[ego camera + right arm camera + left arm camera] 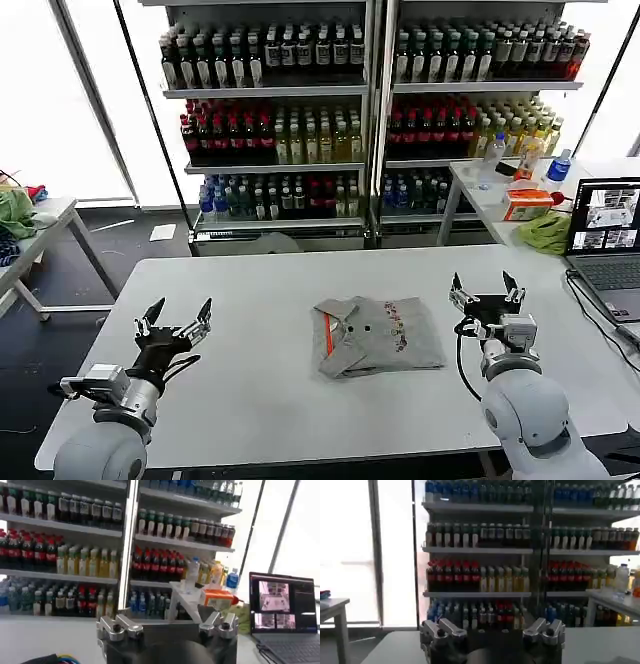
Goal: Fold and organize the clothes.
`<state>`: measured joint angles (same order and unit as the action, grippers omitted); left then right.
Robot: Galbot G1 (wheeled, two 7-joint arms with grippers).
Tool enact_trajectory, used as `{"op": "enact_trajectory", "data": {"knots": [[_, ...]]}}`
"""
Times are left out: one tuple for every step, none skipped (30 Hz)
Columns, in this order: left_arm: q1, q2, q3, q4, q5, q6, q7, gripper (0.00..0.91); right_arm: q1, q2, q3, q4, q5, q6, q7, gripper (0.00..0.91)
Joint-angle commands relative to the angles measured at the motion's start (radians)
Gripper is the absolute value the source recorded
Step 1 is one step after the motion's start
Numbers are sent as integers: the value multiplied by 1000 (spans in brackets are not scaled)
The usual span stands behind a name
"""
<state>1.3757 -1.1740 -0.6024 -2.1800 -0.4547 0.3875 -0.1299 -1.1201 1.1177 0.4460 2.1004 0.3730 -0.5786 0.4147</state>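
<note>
The collared shirt (373, 335) already lies folded into a neat rectangle in the middle of the worktop (270, 290), and my left tool (176, 322) and right tool (487, 291) hover open and empty beside it, so I judge little folding remains.

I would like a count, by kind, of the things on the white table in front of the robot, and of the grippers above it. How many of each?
Folded light grey collared shirt with orange button strip: 1
Open black laptop at the table's right edge: 1
Grippers with jaws open, left gripper and right gripper: 2
Total: 4
</note>
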Motion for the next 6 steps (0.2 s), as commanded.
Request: {"op": "enact_trajectory", "data": {"knots": [[-2,0,1,1,16,0,16,907,-3,-4,6,3,0,1,-2,907],[-2,0,1,2,19,0,17,907,-5,-3,9,4,0,1,-2,907],[-1,1,1,2,21,0,18,907,-7,-2,10,5,0,1,-1,907],[-1,1,1,2,22,0,19,907,-8,-2,11,6,0,1,-1,907],[-1,2,-1,1,22,0,19,907,-13,-1,12,7,-1,1,-1,907],[0,3,-2,0,21,0,19,907,-16,-1,12,8,-4,1,-1,907]]}}
